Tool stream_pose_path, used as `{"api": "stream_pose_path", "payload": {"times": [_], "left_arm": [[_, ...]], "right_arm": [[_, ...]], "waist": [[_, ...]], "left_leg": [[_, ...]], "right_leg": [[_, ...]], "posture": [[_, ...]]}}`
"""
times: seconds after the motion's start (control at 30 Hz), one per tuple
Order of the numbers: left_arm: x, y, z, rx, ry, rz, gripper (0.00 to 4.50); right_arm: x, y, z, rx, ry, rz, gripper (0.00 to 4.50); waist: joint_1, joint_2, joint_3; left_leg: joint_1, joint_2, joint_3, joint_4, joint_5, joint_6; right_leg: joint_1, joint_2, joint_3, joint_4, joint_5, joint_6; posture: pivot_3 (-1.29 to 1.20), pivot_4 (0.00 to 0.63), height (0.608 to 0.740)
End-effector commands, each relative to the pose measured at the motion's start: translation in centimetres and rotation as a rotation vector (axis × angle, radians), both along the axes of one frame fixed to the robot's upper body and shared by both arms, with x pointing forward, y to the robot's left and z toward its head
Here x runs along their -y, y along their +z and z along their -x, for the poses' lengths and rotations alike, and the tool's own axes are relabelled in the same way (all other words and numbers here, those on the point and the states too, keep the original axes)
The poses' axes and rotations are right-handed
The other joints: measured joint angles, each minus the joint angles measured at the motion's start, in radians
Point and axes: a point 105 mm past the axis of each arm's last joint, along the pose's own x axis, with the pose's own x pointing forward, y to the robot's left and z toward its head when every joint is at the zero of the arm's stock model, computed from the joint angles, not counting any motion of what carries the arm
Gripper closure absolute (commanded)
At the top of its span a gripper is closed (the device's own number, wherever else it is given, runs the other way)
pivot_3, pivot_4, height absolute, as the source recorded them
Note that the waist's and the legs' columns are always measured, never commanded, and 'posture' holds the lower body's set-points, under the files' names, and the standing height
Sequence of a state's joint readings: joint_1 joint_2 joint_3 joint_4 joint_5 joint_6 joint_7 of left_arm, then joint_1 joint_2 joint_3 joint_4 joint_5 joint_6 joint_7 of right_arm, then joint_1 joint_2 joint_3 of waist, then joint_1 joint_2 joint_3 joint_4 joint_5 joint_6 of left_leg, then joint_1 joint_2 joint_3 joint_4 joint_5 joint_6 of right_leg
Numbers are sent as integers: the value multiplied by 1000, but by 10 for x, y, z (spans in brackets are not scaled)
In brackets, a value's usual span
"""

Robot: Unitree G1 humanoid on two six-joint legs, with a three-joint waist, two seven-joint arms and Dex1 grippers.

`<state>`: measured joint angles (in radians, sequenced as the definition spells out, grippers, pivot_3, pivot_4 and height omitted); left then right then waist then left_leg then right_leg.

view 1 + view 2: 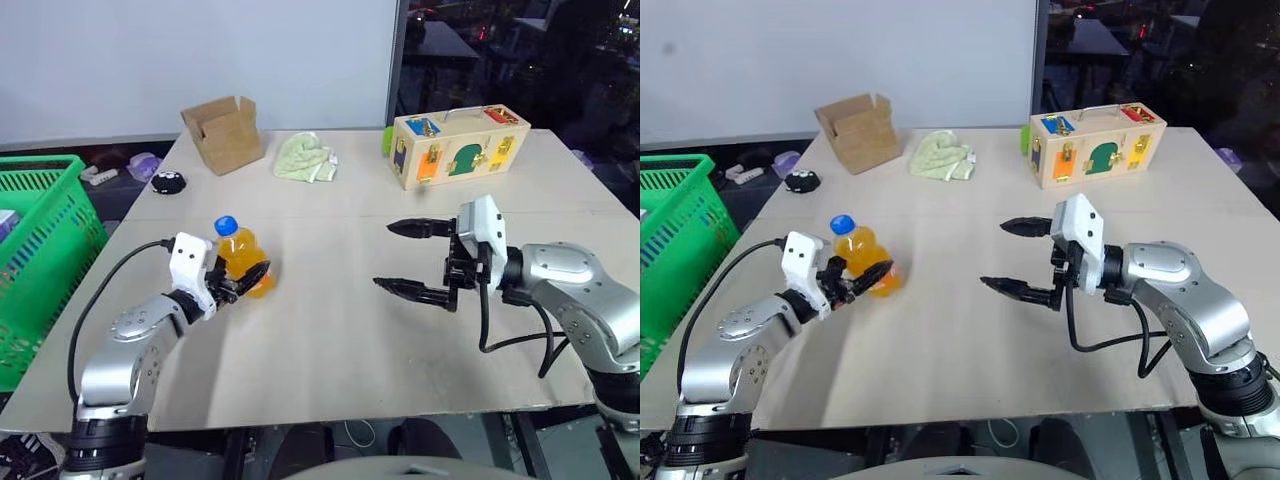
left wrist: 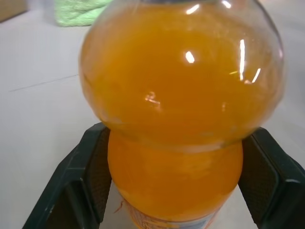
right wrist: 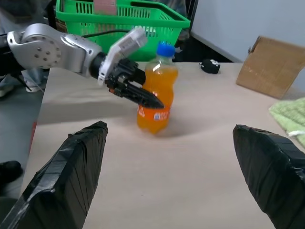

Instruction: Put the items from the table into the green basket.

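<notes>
A small orange-drink bottle (image 1: 240, 252) with a blue cap stands on the beige table (image 1: 330, 340), left of centre. My left gripper (image 1: 250, 270) is shut on its narrow waist. In the left wrist view both black fingers (image 2: 90, 181) press against the bottle (image 2: 176, 95), and its base still rests on the table. My right gripper (image 1: 384, 256) hovers open over the middle of the table, fingers pointing left toward the bottle with nothing between them. The green basket (image 1: 40, 165) stands off the table's left edge. A pinkish item (image 3: 105, 5) lies inside it.
At the table's far side sit an open cardboard box (image 1: 222, 133), a crumpled pale green cloth (image 1: 306, 158) and a wooden toy box with coloured latches (image 1: 458, 145). A small black object (image 1: 167, 181) lies near the far left edge.
</notes>
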<state>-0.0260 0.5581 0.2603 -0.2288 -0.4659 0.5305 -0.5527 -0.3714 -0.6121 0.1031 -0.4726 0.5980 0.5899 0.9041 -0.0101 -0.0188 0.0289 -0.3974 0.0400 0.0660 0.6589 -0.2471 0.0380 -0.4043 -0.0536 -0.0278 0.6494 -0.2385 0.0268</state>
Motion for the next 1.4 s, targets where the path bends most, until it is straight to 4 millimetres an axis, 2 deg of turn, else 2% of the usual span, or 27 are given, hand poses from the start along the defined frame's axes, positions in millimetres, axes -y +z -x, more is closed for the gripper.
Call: {"api": "stream_pose_path", "payload": {"times": [0.03,0.17,0.27,0.33,0.4,0.47,0.57,0.6,0.67,0.73,0.8,0.93,1.07,1.27,1.4], "left_arm": [[2,39,-3,154,17,31,1519],[11,59,-15,230,81,141,1519],[4,88,-16,302,155,220,1519],[-14,104,-15,338,245,209,1519],[-46,128,-4,400,382,146,1519],[-61,141,4,431,463,81,1519],[-74,148,15,441,530,38,1519],[-79,151,19,448,552,24,1519],[-102,162,46,482,658,-46,1519],[-115,167,64,486,715,-86,1519],[-122,172,72,491,739,-89,1519],[-132,183,78,493,747,-90,1519],[-149,197,84,501,762,-104,1519],[-181,217,80,465,704,-160,1519],[-216,232,73,445,687,-199,1519]], "right_arm": [[-4,5,-6,50,-11,-4,0],[1,6,-14,55,-25,-9,0],[-6,15,-18,50,-10,-66,0],[-18,18,-25,37,-6,-100,0],[-42,23,-31,46,19,-135,0],[-56,27,-33,53,46,-156,0],[-70,28,-32,57,85,-177,0],[-74,29,-32,52,101,-184,0],[-90,30,-24,56,184,-195,0],[-99,31,-20,56,230,-206,0],[-104,35,-19,56,261,-219,0],[-112,46,-15,63,310,-247,0],[-120,58,-13,71,318,-274,0],[-128,66,-36,60,105,-260,0],[-127,74,-44,61,8,-274,0]], "waist": [[2,0,0],[16,-1,0],[22,-4,1],[24,-4,1],[23,-5,1],[27,-6,2],[70,-6,1],[83,-7,1],[119,-9,1],[142,-12,0],[173,-16,-1],[250,-17,-1],[299,-18,-2],[318,-18,-2],[319,-18,-2]], "left_leg": [[0,0,0,0,0,0],[0,-1,0,0,0,0],[0,-1,0,0,0,0],[0,-1,-1,0,0,0],[0,-1,-2,0,0,0],[1,-1,-4,0,0,0],[0,-1,-8,-2,0,-1],[0,-1,-8,-3,0,-1],[0,-1,-8,-4,0,-1],[-1,0,-6,-4,0,-2],[-1,0,-7,-5,-1,-4],[-2,0,-10,-5,-4,-12],[-3,0,-9,-6,-5,-14],[-4,1,-11,-10,-6,-18],[-6,0,-10,-11,-7,-22]], "right_leg": [[0,0,0,0,0,0],[0,0,0,0,1,1],[0,0,1,1,1,2],[0,2,1,3,1,2],[-1,4,1,5,1,2],[-5,8,6,10,1,1],[-6,10,3,11,0,-1],[-6,9,2,11,0,-1],[-6,8,2,10,0,-1],[-8,7,4,10,0,-1],[-8,7,3,9,0,-1],[-9,4,-2,7,-1,-2],[-9,1,-6,5,-3,-4],[-11,1,-13,3,-3,-5],[-12,2,-18,2,-7,-10]], "posture": [[32,0,740],[54,0,740],[108,0,740],[154,0,740],[210,0,740],[255,0,740],[291,0,740],[371,0,740],[415,0,740],[444,0,740],[456,0,740],[471,0,740],[475,0,740],[460,0,740],[406,0,740]]}}
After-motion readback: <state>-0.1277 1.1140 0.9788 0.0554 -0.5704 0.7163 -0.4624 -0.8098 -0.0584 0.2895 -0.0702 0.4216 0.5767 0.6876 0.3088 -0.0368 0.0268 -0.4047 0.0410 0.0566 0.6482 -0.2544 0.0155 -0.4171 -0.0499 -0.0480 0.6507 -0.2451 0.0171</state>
